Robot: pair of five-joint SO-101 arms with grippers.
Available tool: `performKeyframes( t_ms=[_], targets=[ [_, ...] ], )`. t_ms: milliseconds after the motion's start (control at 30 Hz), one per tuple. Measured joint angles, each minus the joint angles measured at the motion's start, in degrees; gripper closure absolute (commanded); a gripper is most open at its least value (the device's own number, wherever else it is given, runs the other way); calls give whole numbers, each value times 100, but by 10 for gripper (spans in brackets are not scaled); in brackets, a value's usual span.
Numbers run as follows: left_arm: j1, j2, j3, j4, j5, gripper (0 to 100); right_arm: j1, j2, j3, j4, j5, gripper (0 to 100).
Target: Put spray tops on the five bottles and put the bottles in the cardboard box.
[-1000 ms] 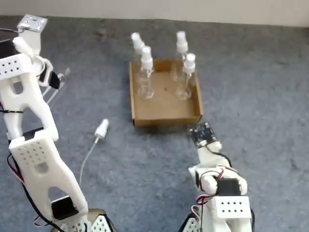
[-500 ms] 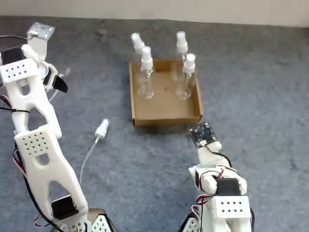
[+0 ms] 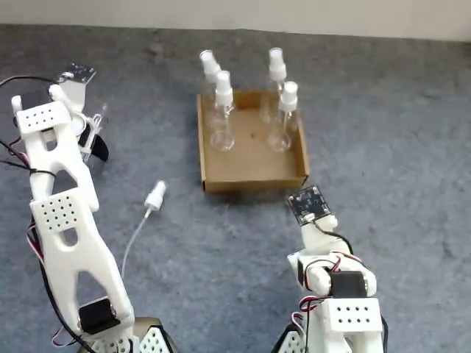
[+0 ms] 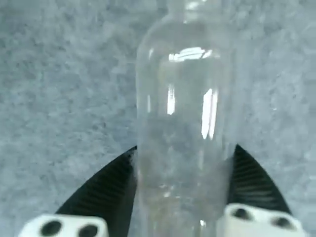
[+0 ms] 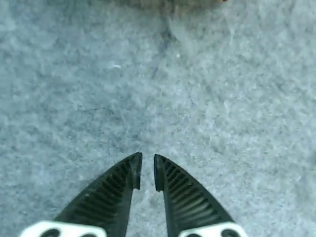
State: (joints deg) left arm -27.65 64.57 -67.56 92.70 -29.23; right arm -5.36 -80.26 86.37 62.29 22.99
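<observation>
Bottle (image 4: 185,98), clear, lying between my left gripper's open fingers at the high view's upper left, its long axis pointing neck-first away from my fingers. My right gripper (image 5: 147,170) has its fingers nearly pressed together over grey carpet (image 3: 383,132). A pale wall (image 3: 294,15) runs behind.

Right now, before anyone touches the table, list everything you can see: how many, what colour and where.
cardboard box: one, brown, far middle of the table
capped bottles: four, clear with white spray tops, in the cardboard box
bare bottle: one, clear, no top, between the left gripper's fingers
loose spray top: one, white with a thin tube, lying on the carpet beside the box
carpet: one, grey, covering the table
left gripper: one, black, open around the bare bottle
right gripper: one, black, nearly closed, empty, above the carpet
</observation>
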Motion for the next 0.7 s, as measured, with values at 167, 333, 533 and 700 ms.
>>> performKeyframes(
  t_ms=[167,333,533,700],
  targets=[
    [-26,-97,-281,738,149,989,18,0,0,0,0,993],
    [-26,-1248,290,853,651,990,18,0,0,0,0,993],
    [387,-4246,3657,853,765,989,97,0,0,0,0,992],
    [1829,-7675,6637,853,659,989,835,0,-62,114,431,992]
  ],
)
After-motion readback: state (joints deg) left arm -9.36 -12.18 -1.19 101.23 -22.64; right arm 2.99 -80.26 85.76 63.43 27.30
